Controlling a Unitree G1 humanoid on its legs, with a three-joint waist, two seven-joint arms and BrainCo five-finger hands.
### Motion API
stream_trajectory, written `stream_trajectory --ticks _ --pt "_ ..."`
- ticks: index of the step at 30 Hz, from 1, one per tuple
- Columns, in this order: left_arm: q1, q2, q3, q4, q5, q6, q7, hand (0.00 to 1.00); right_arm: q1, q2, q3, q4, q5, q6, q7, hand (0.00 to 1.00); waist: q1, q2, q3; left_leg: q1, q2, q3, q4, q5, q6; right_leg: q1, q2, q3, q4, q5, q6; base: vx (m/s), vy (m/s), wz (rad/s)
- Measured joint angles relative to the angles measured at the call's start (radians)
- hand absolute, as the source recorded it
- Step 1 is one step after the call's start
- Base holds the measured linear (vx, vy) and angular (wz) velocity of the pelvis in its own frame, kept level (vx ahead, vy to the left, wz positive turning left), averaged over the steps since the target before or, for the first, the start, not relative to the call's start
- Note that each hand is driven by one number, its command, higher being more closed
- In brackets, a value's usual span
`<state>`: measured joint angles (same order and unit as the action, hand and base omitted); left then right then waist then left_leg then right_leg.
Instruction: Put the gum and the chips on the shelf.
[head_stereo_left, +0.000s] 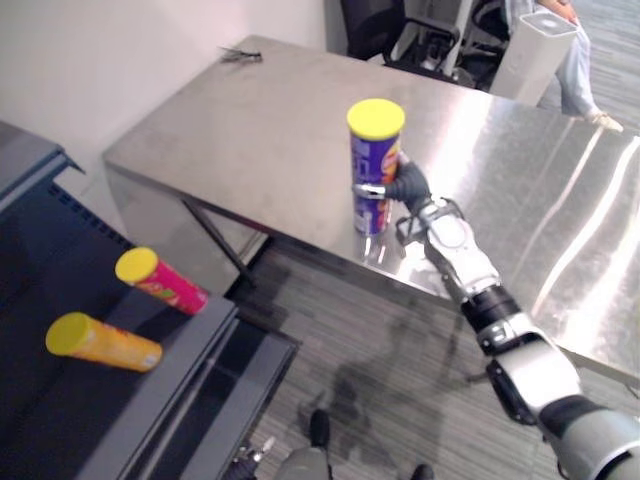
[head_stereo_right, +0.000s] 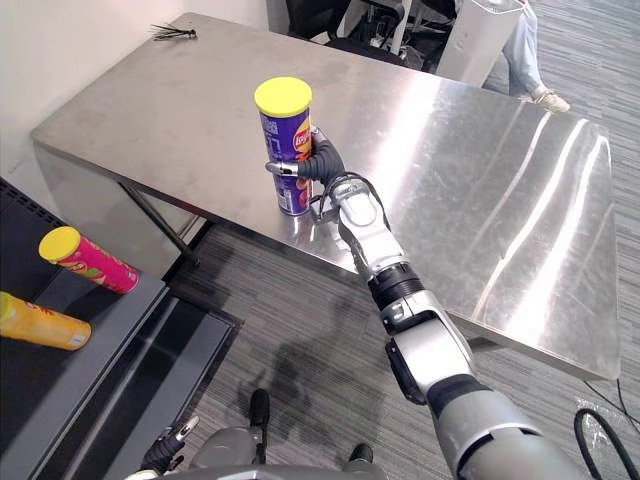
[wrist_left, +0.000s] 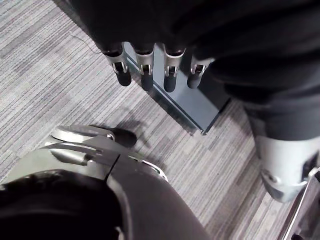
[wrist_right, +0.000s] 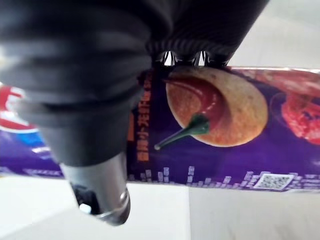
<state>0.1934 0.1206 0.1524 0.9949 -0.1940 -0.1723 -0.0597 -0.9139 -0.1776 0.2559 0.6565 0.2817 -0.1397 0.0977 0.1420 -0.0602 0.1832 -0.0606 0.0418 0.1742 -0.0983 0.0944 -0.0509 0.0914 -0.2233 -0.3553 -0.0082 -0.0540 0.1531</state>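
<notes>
Right hand curled round upright can on table; left hand slack. Lift straight up before swinging toward shelf.

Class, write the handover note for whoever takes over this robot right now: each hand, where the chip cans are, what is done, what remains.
Right robot hand: shut round the purple cylindrical chip can with a yellow lid, upright at the near edge of the steel table.
Left robot hand: open, holding nothing, low over the grey carpet floor.
Done: a pink chip can and an orange chip can, both yellow-lidded, stand on the dark shelf.
Left: carry the purple can to the shelf.
</notes>
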Motion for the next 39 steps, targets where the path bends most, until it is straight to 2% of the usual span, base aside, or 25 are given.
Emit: stream_trajectory --ticks 8,10,14,20,22,24,27,32,39 --pt "0.0 0.0 -0.001 -0.001 0.0 0.0 0.002 0.0 0.001 -0.001 0.0 0.006 0.003 0.006 -0.002 1.0 -0.001 -0.001 0.0 -0.002 0.008 0.006 -0.006 0.003 0.001 -0.017 0.001 0.011 0.012 0.0 0.0 -0.05 0.009 -0.06" --pt "-0.001 0.001 -0.002 -0.001 0.0 0.0 0.005 0.0 0.01 -0.011 -0.003 -0.036 0.005 0.008 -0.006 1.0 -0.003 -0.002 0.0 -0.009 0.012 0.007 -0.006 0.01 0.001 -0.027 0.006 0.025 0.012 0.0 -0.001 -0.11 0.013 -0.12" --pt "-0.002 0.001 -0.001 -0.001 0.0 0.0 0.01 0.0 0.098 -0.057 -0.031 -0.288 0.04 -0.002 -0.013 1.0 -0.006 -0.002 -0.001 -0.021 0.028 0.008 -0.006 0.025 -0.001 -0.043 0.022 0.035 0.011 -0.001 -0.004 -0.08 -0.015 -0.06" --pt "0.009 0.007 0.001 0.002 0.003 0.001 0.012 0.0 0.308 -0.081 -0.138 -0.569 0.049 -0.032 -0.021 1.0 -0.029 -0.018 -0.019 -0.024 0.044 0.023 -0.006 0.031 -0.003 -0.057 0.036 0.056 0.012 0.002 -0.009 -0.04 -0.006 -0.08" --pt "0.012 0.01 0.003 0.002 0.005 0.001 0.012 0.0 0.376 -0.081 -0.174 -0.627 0.05 -0.041 -0.022 1.0 -0.03 -0.025 -0.03 -0.025 0.045 0.032 -0.006 0.031 -0.003 -0.066 0.037 0.066 0.012 0.004 -0.011 0.0 0.007 -0.14" --pt "0.021 0.015 0.006 0.002 0.014 0.001 0.011 0.0 0.457 -0.085 -0.234 -0.699 0.049 -0.044 -0.022 1.0 -0.052 -0.033 -0.046 -0.024 0.045 0.033 -0.006 0.032 -0.003 -0.065 0.036 0.068 0.011 0.004 -0.011 0.01 0.003 -0.03" --pt "0.03 0.017 0.01 0.003 0.02 0.001 0.011 0.0 0.556 -0.101 -0.326 -0.776 0.049 -0.054 -0.022 1.0 -0.06 -0.04 -0.07 -0.024 0.044 0.035 -0.006 0.031 -0.003 -0.066 0.036 0.07 0.01 0.004 -0.011 0.0 0.0 0.0" --pt "0.042 0.016 0.014 0.003 0.021 0.001 0.012 0.0 0.695 -0.1 -0.46 -0.858 0.042 -0.084 -0.024 1.0 -0.079 -0.038 -0.096 -0.022 0.045 0.035 -0.006 0.031 -0.003 -0.066 0.036 0.07 0.009 0.004 -0.011 0.0 0.0 0.0" --pt "0.051 0.001 0.044 0.005 0.025 0.0 0.01 0.0 0.873 -0.059 -0.579 -0.897 0.041 -0.092 -0.023 1.0 -0.1 -0.031 -0.133 -0.018 0.046 0.044 -0.006 0.028 -0.007 -0.069 0.036 0.081 0.01 0.004 -0.012 -0.01 0.005 -0.05"
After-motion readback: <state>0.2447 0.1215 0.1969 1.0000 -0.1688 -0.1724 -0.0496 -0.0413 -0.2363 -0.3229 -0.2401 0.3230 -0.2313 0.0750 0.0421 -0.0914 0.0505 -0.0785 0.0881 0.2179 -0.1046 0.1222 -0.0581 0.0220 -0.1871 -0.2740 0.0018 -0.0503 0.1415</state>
